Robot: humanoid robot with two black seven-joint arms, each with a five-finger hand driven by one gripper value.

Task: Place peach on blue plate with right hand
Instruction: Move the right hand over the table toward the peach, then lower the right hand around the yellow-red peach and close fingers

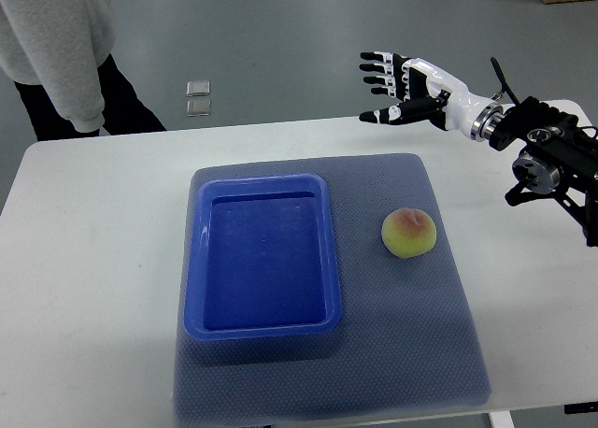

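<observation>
Nearest the camera, a grey mat (411,353) covered the white tabletop (93,260). On it sat the blue plate (262,260), a deep rectangular tray, with nothing in it. Just to its right, apart from the rim, the peach (409,233) rested on the mat. Farther back, the right robot hand (391,90) hovered over the tabletop's far edge, fingers spread, holding nothing. A person (56,45) stood at the far left corner.

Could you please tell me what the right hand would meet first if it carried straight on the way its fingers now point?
Probably nothing: the right hand, open, points left over the table's far edge. The peach and blue plate lie nearer the camera, off that line, though depth is unclear.
</observation>
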